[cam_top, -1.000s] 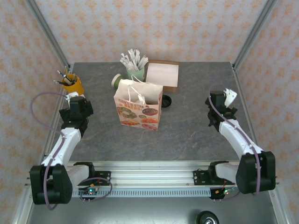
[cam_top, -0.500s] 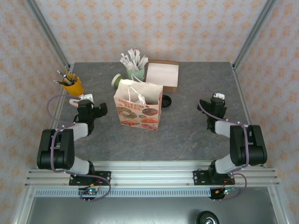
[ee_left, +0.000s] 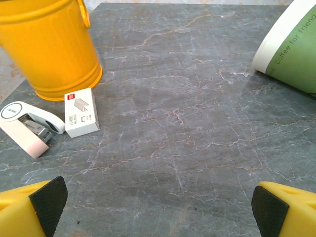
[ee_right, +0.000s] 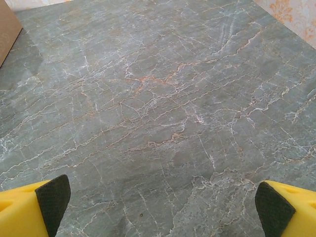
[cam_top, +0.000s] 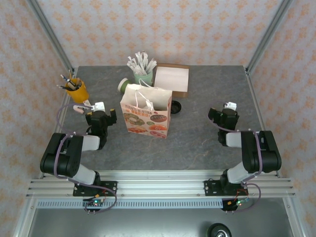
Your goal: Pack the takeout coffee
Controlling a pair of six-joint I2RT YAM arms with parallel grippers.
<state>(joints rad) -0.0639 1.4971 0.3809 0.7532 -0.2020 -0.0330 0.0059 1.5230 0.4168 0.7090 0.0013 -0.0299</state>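
Centre of table (cam_top: 207,148): paper bag (cam_top: 146,117), upright, mouth up.

Right of paper bag, just beside its far corner: round lid (cam_top: 176,106), flat on table, partly hidden by the bag.

Behind paper bag, toward left: paper cup (cam_top: 124,85), on its side.

Behind and right of paper cup: cup of wrapped sticks (cam_top: 143,78), upright, sticks inside.

Right of cup of wrapped sticks, just beside it: flat box (cam_top: 171,80), near far edge of table.

Left side of table, well apart from paper bag: bucket of pens (cam_top: 78,90), upright.

Just in front of bucket of pens: staple box (ee_left: 81,112), flat on table.

Left of staple box, close against it: stapler (ee_left: 27,126).
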